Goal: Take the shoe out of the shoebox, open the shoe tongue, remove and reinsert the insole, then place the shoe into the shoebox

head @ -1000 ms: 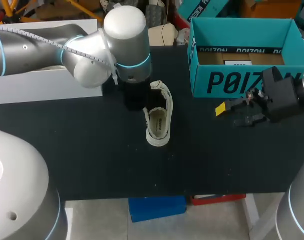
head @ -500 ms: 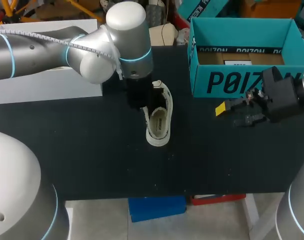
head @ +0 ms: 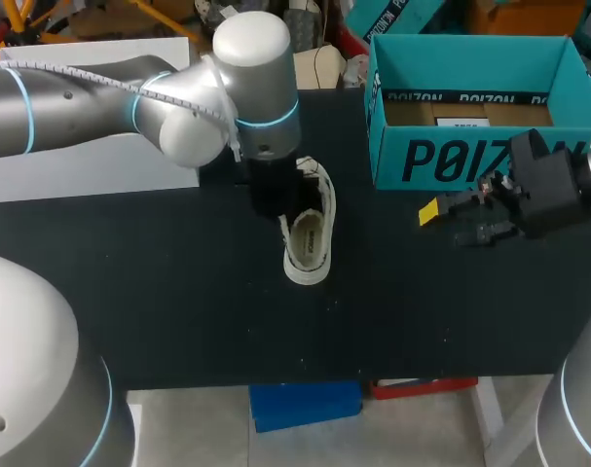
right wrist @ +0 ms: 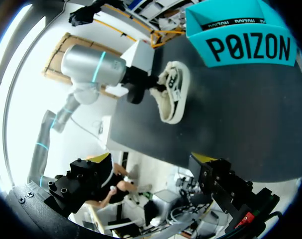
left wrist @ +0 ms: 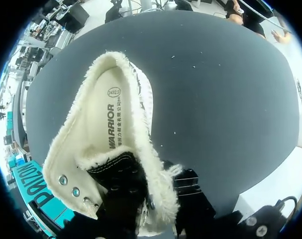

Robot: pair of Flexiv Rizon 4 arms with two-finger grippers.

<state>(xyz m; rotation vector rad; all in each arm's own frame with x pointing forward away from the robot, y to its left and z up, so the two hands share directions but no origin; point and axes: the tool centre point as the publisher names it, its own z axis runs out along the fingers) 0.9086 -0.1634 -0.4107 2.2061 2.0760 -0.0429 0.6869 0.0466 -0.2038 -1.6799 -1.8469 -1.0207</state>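
One hand at shoe, right hand spread

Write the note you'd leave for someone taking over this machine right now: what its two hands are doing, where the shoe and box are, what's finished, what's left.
Left gripper: down at the tongue end of the shoe; grip unclear.
Right gripper: open, empty, in front of the shoebox.
Done: the shoe is out, upright on the table, with the insole lying inside.
Left: tongue and insole steps, as far as I can tell, then the shoe into the shoebox.
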